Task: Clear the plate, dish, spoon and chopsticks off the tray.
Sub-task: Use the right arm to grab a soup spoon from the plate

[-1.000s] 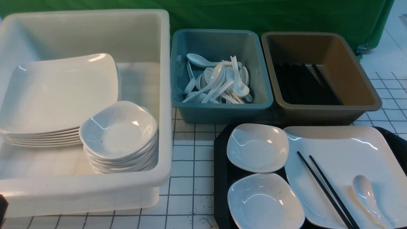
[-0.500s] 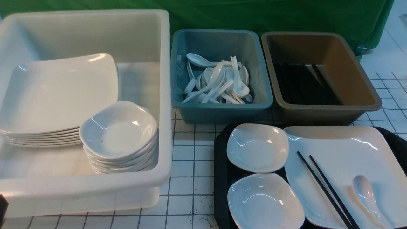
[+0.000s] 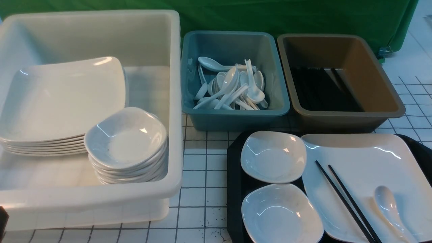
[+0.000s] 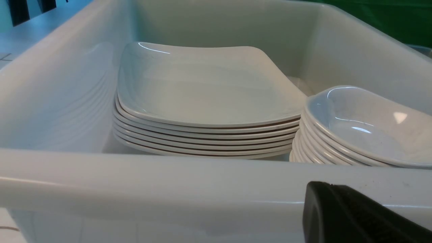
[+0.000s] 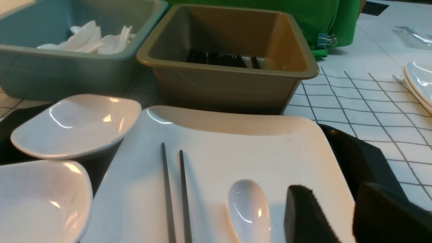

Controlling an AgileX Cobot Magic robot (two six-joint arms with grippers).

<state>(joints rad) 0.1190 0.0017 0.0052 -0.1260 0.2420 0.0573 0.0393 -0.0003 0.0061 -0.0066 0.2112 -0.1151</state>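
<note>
Plate [image 3: 364,158] sits on rt part of tray [image 3: 234,175], chopsticks [image 3: 344,199] + spoon [image 3: 388,206] lying on it, apart. Two small dishes [image 3: 273,157] on tray's left, just beside plate. Brown bin [image 3: 341,116] & teal bin [image 3: 236,118] behind tray. R gripper [image 5: 332,192] held up in front of plate, jaws partway apart, empty. L gripper [image 4: 337,209] closed, nothing seen in it, at white tub [image 4: 168,182] near wall.
</note>
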